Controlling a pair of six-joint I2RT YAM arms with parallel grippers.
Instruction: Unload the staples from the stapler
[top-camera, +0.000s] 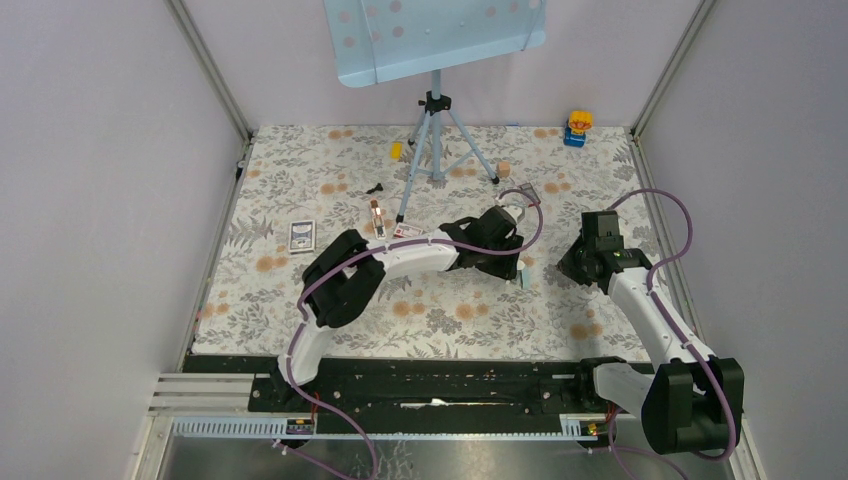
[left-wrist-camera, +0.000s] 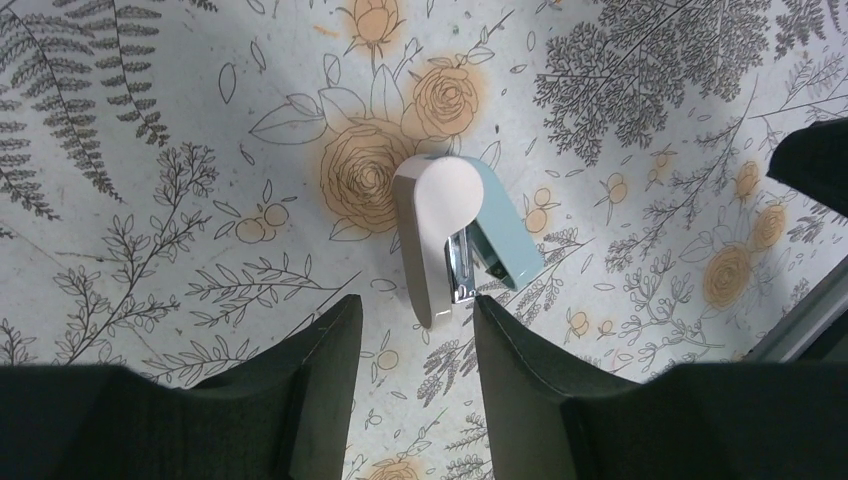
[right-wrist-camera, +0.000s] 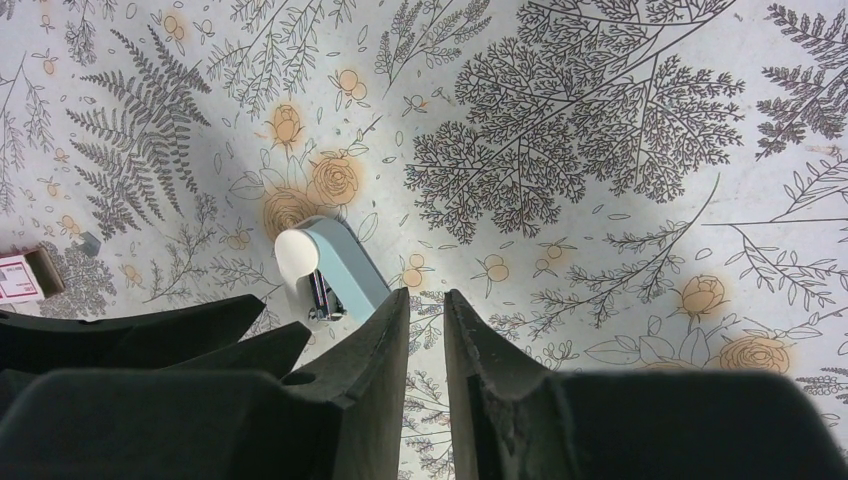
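The stapler (left-wrist-camera: 455, 235) lies on the floral cloth, hinged open, its white top arm and teal base spread apart and the metal staple channel showing between them. My left gripper (left-wrist-camera: 415, 320) is open just below it, with the white arm's tip at the mouth of the gap and the right fingertip (left-wrist-camera: 490, 315) close against the metal channel's end. From the right wrist the stapler (right-wrist-camera: 325, 265) sits just left of my right gripper (right-wrist-camera: 425, 305), whose fingers stand a narrow gap apart with only cloth between. Seen from above, the stapler (top-camera: 525, 276) lies between both grippers.
A tripod (top-camera: 435, 135) holding a light-blue board stands at the back centre. A card box (top-camera: 302, 236) lies left of the left arm; a small red-and-white box (top-camera: 405, 230) and a brown item (top-camera: 376, 214) lie behind that arm. A yellow-and-blue toy (top-camera: 578, 127) sits far right.
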